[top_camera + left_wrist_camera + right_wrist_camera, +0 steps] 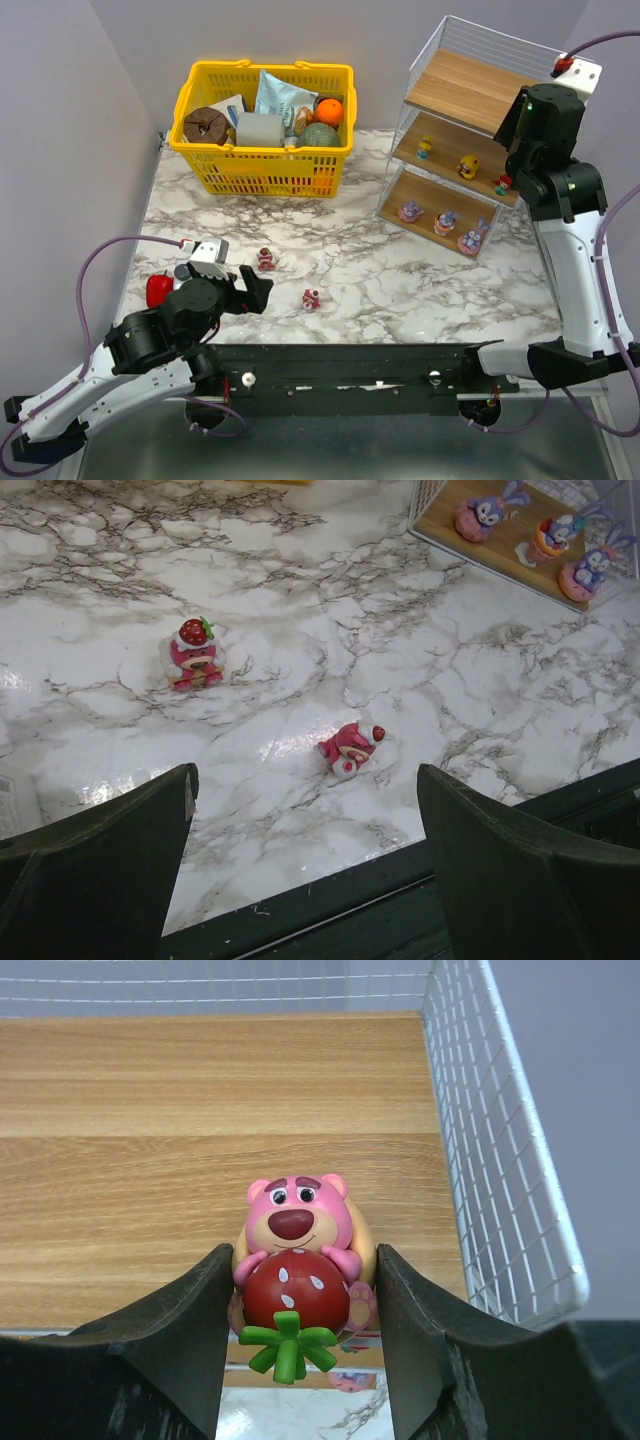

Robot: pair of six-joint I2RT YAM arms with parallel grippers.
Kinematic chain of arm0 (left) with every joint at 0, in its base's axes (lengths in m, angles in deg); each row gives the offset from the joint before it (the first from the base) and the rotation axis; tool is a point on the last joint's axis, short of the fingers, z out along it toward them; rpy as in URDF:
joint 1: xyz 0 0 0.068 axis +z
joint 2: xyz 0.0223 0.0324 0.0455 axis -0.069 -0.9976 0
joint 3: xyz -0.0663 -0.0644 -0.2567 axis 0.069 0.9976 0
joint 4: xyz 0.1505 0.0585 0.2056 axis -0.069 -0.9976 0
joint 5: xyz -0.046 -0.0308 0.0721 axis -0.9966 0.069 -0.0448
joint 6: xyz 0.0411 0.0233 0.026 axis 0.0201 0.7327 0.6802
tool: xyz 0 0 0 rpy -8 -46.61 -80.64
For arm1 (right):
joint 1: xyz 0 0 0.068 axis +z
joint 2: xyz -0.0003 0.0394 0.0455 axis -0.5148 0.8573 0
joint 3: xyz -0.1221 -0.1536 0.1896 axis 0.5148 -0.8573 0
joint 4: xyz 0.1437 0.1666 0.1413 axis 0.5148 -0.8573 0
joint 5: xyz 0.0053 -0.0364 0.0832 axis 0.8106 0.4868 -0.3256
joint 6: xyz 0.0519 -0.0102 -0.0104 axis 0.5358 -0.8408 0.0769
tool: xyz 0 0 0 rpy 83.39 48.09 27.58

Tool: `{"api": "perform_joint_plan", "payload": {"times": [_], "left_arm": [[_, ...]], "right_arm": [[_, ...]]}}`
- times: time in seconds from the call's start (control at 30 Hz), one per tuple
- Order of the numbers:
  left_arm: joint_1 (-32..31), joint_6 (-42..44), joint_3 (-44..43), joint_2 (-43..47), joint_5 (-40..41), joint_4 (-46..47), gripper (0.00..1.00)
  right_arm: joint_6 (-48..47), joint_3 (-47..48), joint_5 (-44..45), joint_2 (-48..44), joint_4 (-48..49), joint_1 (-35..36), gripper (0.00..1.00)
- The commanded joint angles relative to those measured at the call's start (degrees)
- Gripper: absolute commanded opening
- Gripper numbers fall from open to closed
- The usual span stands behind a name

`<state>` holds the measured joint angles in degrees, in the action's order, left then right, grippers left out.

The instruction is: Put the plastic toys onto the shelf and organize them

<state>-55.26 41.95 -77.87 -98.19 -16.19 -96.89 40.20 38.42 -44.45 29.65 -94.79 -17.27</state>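
Observation:
The shelf [470, 85] stands at the back right. Two small yellow toys [468, 166] sit on its middle board and three purple-pink ones [446, 222] on the bottom board. My right gripper [298, 1290] is shut on a pink bear toy [296, 1260] hugging a red strawberry, at the front edge of the top board near its right wire wall. On the marble table, one pink bear toy [193, 652] stands upright and another [349, 748] lies on its side. My left gripper [305, 780] hovers open and empty just near of them.
A yellow basket [262, 160] full of groceries stands at the back left. A red object [157, 290] and a white object [207, 250] lie beside my left arm. A black rail [350, 365] runs along the table's near edge.

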Motion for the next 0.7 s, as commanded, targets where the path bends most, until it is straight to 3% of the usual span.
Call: {"api": "perform_joint_plan", "payload": {"times": [0.0,0.57,0.67], "left_arm": [[0.2,0.2,0.7,-0.3,0.3,0.3,0.99],[0.2,0.1,0.7,0.1,0.2,0.3,0.99],[0.2,0.1,0.6,0.2,0.2,0.3,0.99]], "right_arm": [[0.2,-0.8,-0.9,1.2,-2.0,-2.3,0.55],[1.3,-0.6,1.3,1.4,-4.1,-3.3,0.62],[1.6,-0.9,1.8,1.3,-4.2,-3.4,0.67]]}}
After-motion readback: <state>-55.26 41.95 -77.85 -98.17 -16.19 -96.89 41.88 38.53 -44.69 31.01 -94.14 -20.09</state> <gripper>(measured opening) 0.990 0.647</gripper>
